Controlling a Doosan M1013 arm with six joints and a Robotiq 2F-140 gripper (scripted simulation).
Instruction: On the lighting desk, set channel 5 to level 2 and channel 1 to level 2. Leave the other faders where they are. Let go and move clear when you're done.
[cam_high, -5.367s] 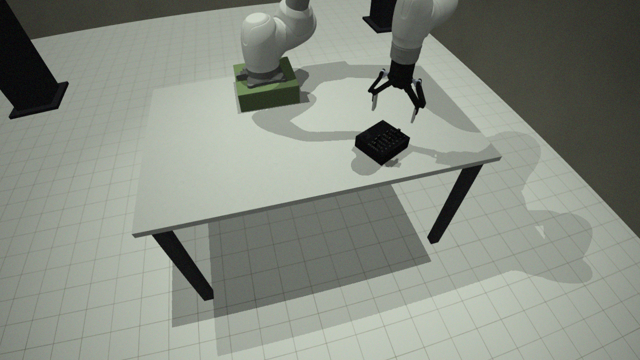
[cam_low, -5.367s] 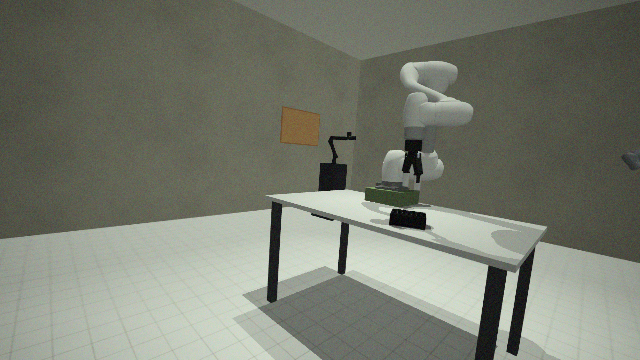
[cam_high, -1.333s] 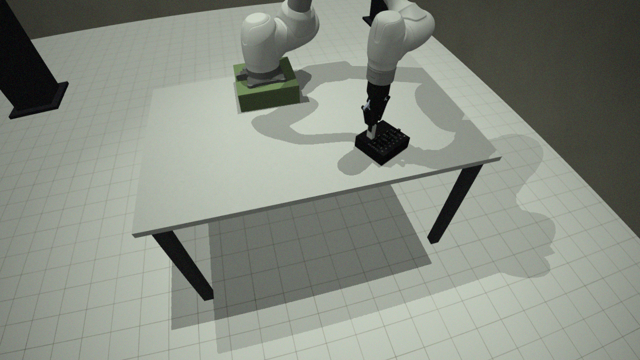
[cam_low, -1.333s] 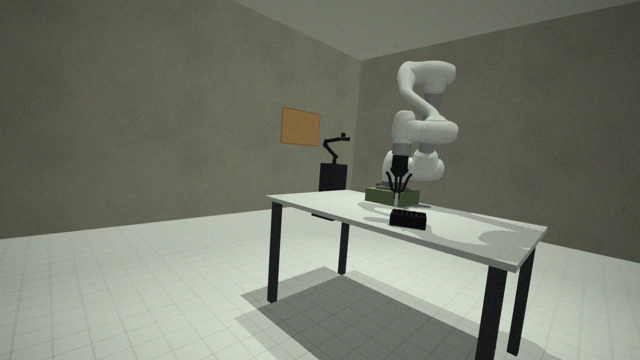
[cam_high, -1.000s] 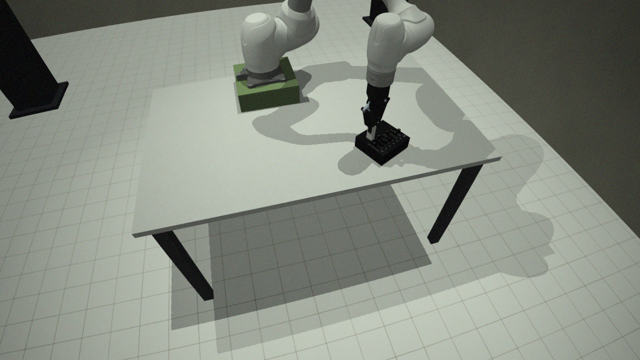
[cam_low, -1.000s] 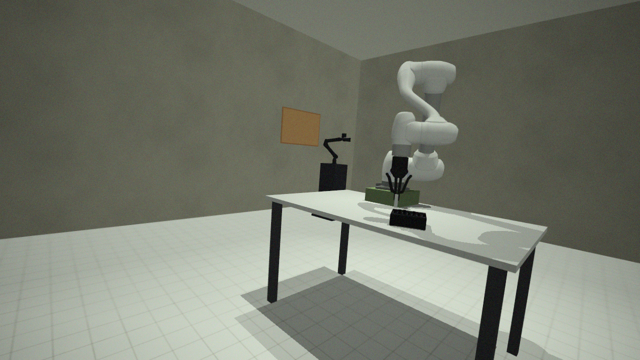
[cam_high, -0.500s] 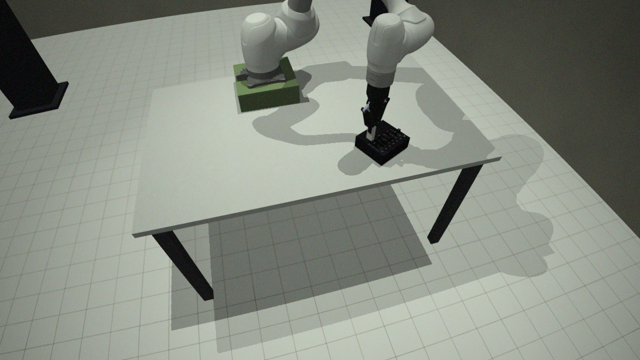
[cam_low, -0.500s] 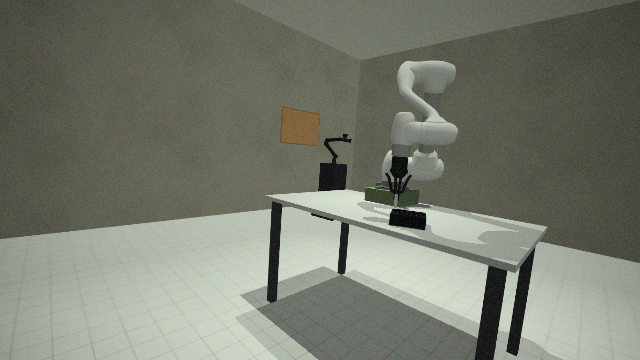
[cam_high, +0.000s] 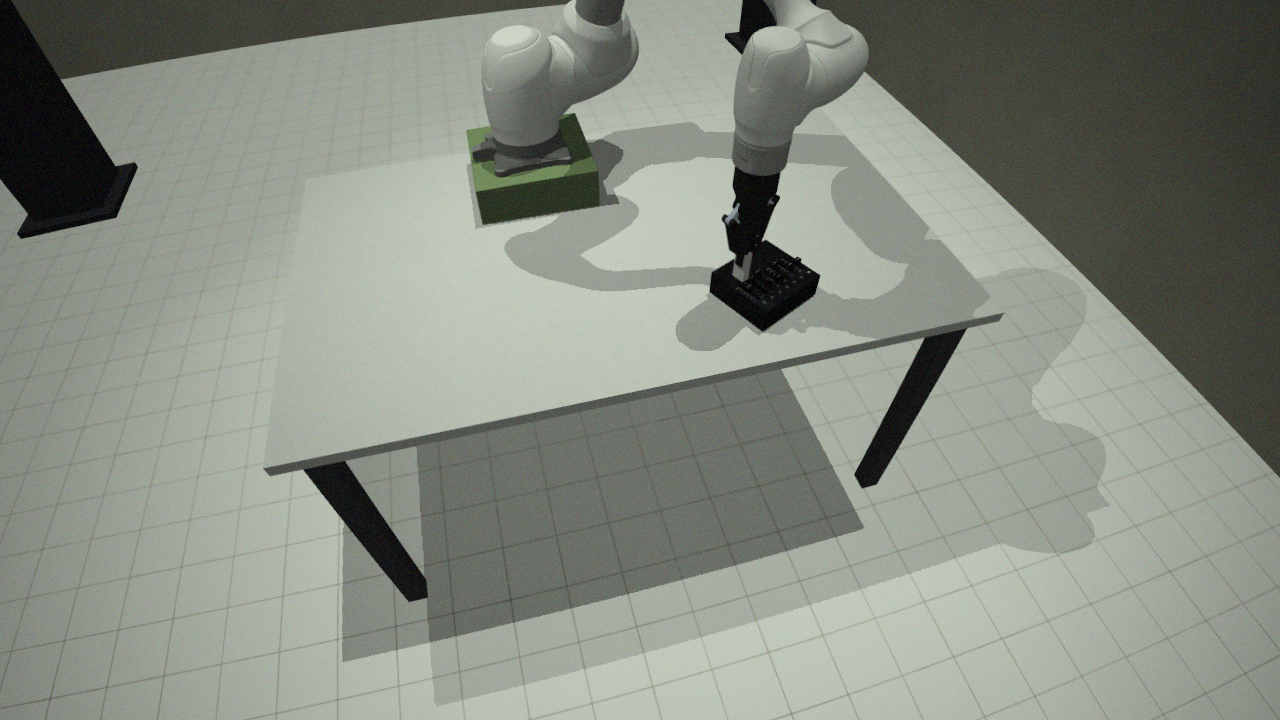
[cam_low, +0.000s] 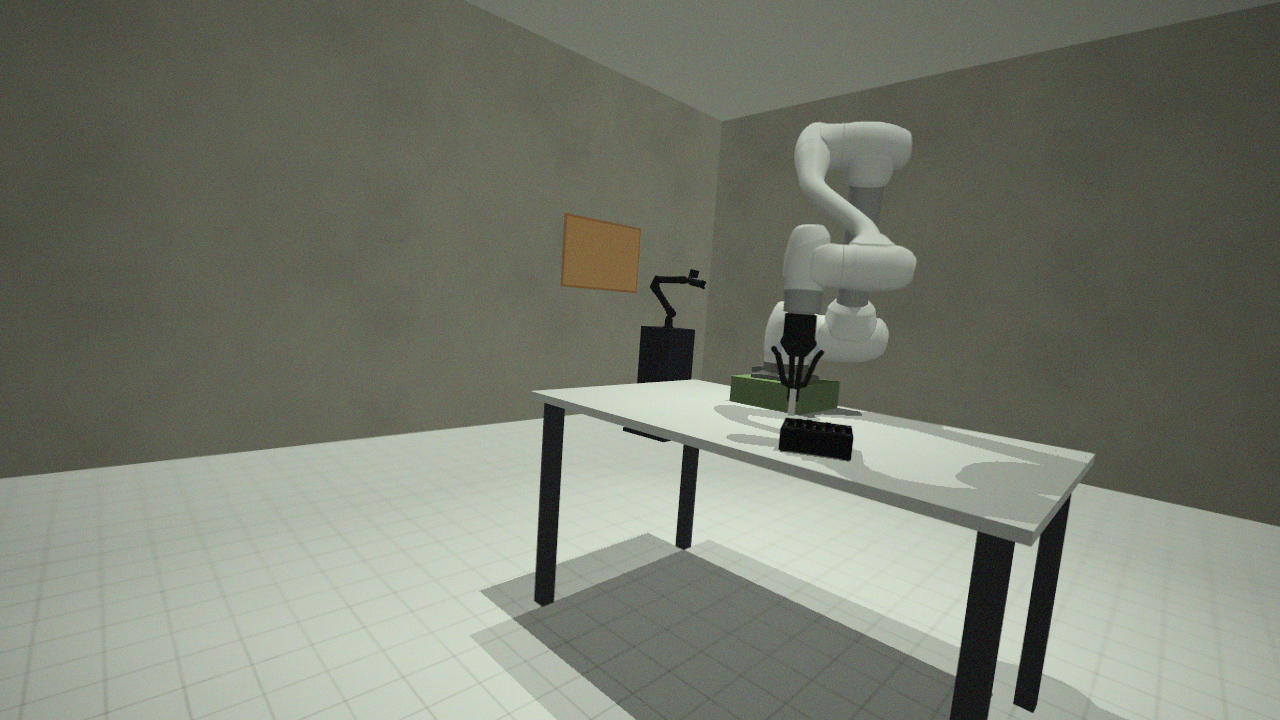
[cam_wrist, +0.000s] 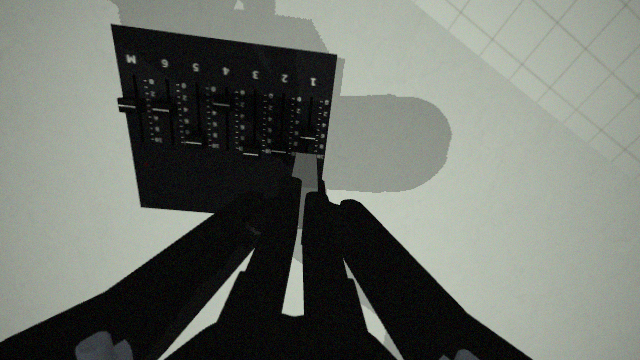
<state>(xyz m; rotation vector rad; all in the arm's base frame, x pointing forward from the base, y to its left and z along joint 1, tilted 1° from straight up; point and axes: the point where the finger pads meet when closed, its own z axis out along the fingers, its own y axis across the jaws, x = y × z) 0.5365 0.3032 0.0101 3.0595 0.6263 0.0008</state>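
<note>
The black lighting desk lies near the table's right front edge and also shows in the top view and the exterior view. In the wrist view its labels read M, 6, 5, 4, 3, 2, 1 from left to right. The channel 1 fader cap sits in the near part of its slot. The channel 5 cap also sits near the near end. My gripper is shut, with its pale fingertips just at the near end of the channel 1 slot, over the desk's corner.
The arm's green base block stands at the back of the table. The table's front edge runs close in front of the desk. A black stand with a small arm is on the floor beyond the table.
</note>
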